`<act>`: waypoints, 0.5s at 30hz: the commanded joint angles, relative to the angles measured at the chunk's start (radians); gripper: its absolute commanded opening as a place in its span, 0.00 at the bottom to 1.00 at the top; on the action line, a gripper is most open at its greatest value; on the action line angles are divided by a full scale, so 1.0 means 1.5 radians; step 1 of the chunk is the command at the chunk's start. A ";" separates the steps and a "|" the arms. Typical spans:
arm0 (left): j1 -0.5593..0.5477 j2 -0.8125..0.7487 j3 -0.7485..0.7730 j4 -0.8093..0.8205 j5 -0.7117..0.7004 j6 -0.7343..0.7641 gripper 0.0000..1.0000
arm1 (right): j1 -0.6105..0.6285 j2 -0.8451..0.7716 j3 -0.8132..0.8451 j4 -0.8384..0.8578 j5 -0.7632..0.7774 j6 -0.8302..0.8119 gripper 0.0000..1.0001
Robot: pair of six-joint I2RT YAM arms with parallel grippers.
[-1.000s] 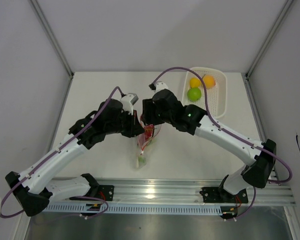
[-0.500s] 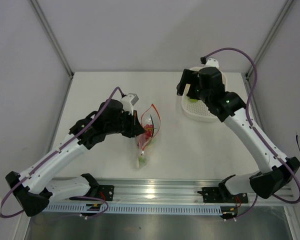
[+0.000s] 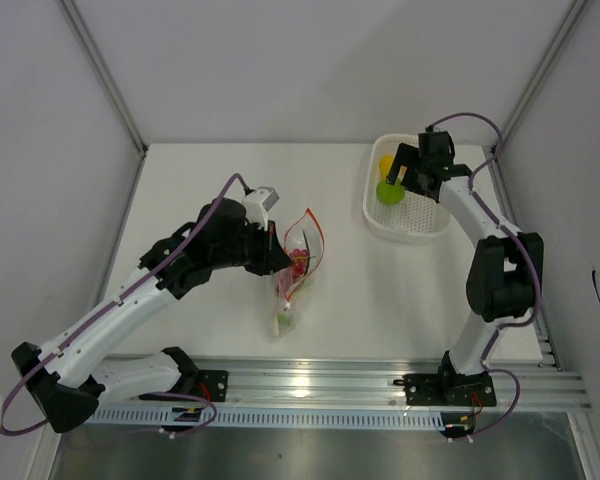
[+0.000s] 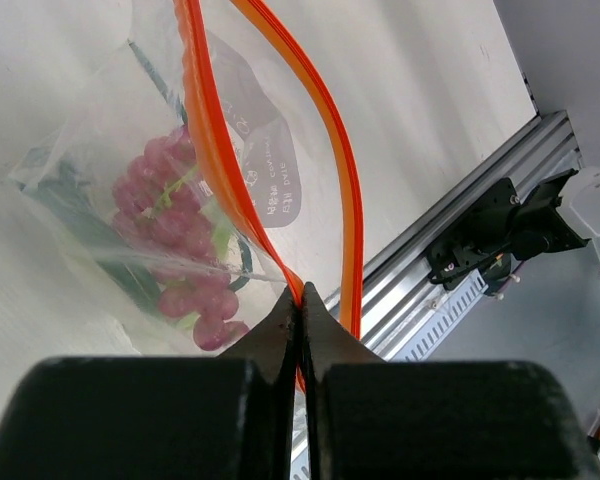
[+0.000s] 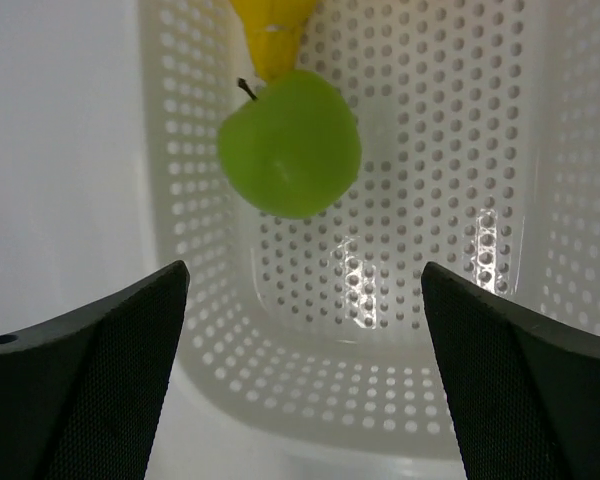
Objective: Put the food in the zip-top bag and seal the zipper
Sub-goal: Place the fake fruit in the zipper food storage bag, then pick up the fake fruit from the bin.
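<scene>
1. The right gripper (image 3: 398,178) has left the bag's mouth, where it was a second ago, and swung out over the white basket (image 3: 410,228). Its jaws stand wide apart and hold nothing.
2. Directly below it lies the green apple (image 5: 290,143), touching a yellow piece (image 5: 272,35). The orange-yellow fruit is probably hidden under the arm.
3. The left gripper (image 4: 300,298) has not moved. Its jaws are together, clamped on one lip of the zipper (image 4: 325,110), holding up the zip-top bag (image 3: 296,262) on the table (image 3: 200,180).
4. The bag's mouth gapes open, and red bits (image 4: 180,270) already sit inside.
5. Judging from this, one load is in and the apple looks like the next pick. Sealing is not yet due.
</scene>
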 commanded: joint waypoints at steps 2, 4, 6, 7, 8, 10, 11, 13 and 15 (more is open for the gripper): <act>0.003 -0.003 -0.003 0.032 0.015 -0.012 0.01 | -0.022 0.088 0.042 0.046 -0.033 -0.008 0.99; 0.003 0.000 -0.005 0.034 0.018 -0.012 0.01 | -0.027 0.115 0.048 0.058 -0.043 -0.005 0.99; 0.003 0.006 -0.004 0.039 0.021 -0.014 0.01 | -0.033 0.144 0.048 0.077 -0.060 -0.002 0.99; 0.003 0.008 -0.005 0.040 0.023 -0.014 0.01 | -0.034 0.150 0.047 0.086 -0.067 -0.002 0.99; 0.003 0.012 -0.003 0.040 0.026 -0.013 0.01 | -0.035 0.156 0.045 0.095 -0.081 -0.006 1.00; 0.003 0.019 -0.003 0.042 0.027 -0.014 0.01 | -0.034 0.168 0.043 0.119 -0.096 -0.008 0.99; 0.003 0.021 -0.004 0.045 0.030 -0.014 0.01 | -0.034 0.172 0.044 0.134 -0.102 -0.010 0.99; 0.003 0.023 -0.004 0.047 0.030 -0.014 0.01 | -0.036 0.186 0.049 0.143 -0.114 -0.016 0.99; 0.003 0.024 -0.003 0.048 0.031 -0.014 0.01 | -0.036 0.201 0.062 0.150 -0.121 -0.021 0.99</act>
